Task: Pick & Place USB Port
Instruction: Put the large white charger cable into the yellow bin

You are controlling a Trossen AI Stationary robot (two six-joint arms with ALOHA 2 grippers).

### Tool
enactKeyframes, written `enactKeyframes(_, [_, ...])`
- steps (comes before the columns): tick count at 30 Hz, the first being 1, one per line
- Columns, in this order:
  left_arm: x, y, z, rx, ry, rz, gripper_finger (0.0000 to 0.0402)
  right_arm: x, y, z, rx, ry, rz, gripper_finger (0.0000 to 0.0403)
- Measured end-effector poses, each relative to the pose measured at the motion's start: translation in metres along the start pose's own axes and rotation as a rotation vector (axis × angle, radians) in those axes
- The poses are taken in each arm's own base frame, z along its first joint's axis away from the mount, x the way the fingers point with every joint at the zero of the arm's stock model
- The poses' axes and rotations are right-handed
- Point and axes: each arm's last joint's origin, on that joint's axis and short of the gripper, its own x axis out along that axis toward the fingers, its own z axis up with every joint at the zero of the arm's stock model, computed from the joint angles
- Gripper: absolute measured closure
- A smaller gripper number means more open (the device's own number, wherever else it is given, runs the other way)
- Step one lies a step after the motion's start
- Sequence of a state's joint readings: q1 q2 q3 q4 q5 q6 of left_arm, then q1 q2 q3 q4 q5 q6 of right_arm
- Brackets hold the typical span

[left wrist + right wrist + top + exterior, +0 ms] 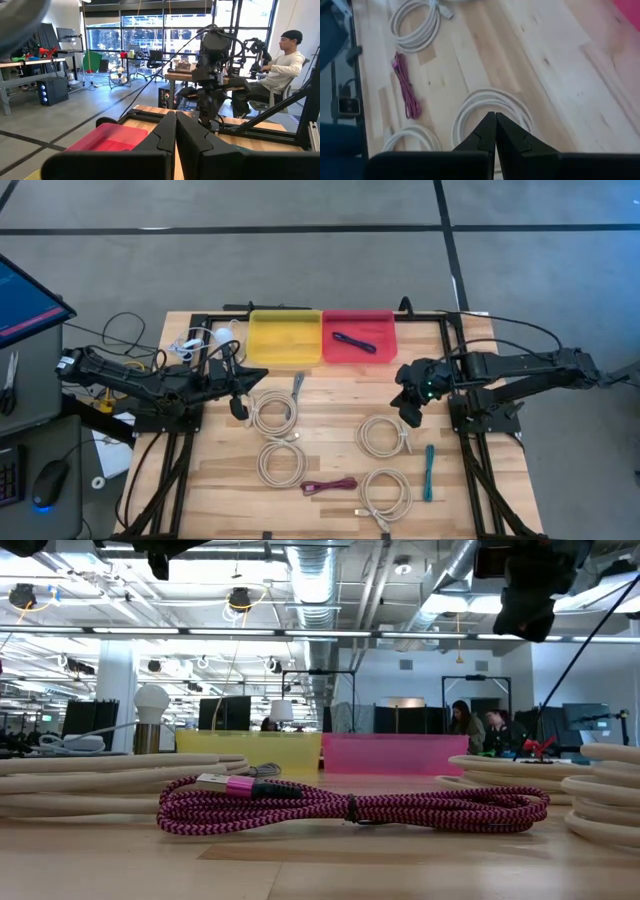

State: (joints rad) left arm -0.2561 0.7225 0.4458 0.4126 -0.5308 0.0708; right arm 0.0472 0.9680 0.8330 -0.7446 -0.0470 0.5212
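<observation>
Several coiled USB cables lie flat on the wooden table: white coils (pixel 272 416), (pixel 384 436), a magenta braided one (pixel 329 486) (pixel 350 805) near the near edge, a teal one (pixel 428 472), a grey one (pixel 297 386). A dark purple cable (pixel 354 341) lies in the red bin (pixel 385 318). My left gripper (pixel 238 404) (pixel 175 122) is shut, off the table beside a white coil, holding nothing. My right gripper (pixel 410 414) (pixel 495 121) is shut and empty, hovering above a white coil (pixel 470 107).
A yellow bin (pixel 285 337) stands left of the red bin at the far edge; both show in the low view (pixel 250 750), (pixel 385 752). Black frame rails (pixel 468 470) run along the table's sides. A person (pixel 285 55) sits beyond the table. Bare wood lies between the bins and the coils.
</observation>
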Motion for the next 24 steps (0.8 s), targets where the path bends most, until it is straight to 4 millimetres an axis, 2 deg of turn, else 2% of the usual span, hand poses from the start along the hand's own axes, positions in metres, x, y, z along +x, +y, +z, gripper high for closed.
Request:
enactKeyframes(8, [0.0, 0.0, 0.0, 0.0, 0.0, 0.0, 0.039, 0.0, 0.003, 0.002, -0.01, -0.019, 0.025, 0.0401])
enactKeyframes(14, [0.0, 0.0, 0.0, 0.0, 0.0, 0.0, 0.039, 0.003, 0.002, -0.002, -0.013, 0.029, 0.003, 0.0398])
enactKeyframes(18, [0.0, 0.0, 0.0, 0.0, 0.0, 0.0, 0.039, 0.012, 0.003, -0.005, -0.024, 0.099, -0.026, 0.0369])
enactKeyframes(24, [0.0, 0.0, 0.0, 0.0, 0.0, 0.0, 0.039, 0.039, 0.004, -0.008, -0.033, 0.217, -0.098, 0.0308])
